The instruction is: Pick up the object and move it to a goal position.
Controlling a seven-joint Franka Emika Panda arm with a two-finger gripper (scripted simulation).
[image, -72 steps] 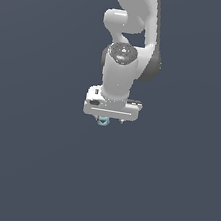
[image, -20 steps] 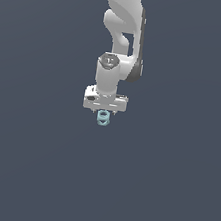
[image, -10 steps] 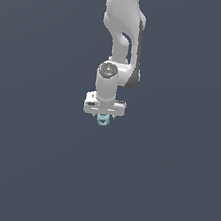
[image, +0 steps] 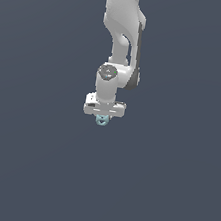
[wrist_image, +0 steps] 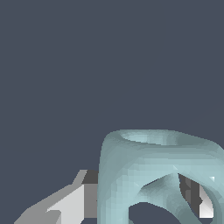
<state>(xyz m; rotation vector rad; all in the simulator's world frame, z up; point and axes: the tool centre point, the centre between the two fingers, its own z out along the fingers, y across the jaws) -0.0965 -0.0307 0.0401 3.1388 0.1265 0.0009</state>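
Exterior view: arm (image: 123,28) hanging down from the upper edge, gripper (image: 102,117) pointing straight down at its end. Object (image: 101,120) directly below the gripper's body, touching it, only a small teal stub peeking out beneath. No offset to either side of this view; centred under the wrist. Apparently not lifted yet, still at its resting height, though the plain dark-grey background shows no ground or shadow to confirm that. Fingers too small here to separate from the object; opening impossible to read from this view alone. Long axis of the object looks roughly vertical, in line with the gripper, with one ring showing below and the rest hidden up in the gripper. No goal marker visible anywhere.

Wrist view: object (wrist_image: 157,175) filling the near field, very close to the camera, pale teal with a rounded outer wall and two openings showing through it. Fingers (wrist_image: 70,203) visible as white-and-grey blocks on either side of the teal piece, pressed against it with no gap to be seen. Gripper therefore judged closed around the object, narrow, held by its flanks. Long axis running away from the camera, along the fingers' own direction. Next move judged a pure carry: object already in the grasp, nothing between gripper and object left to align.
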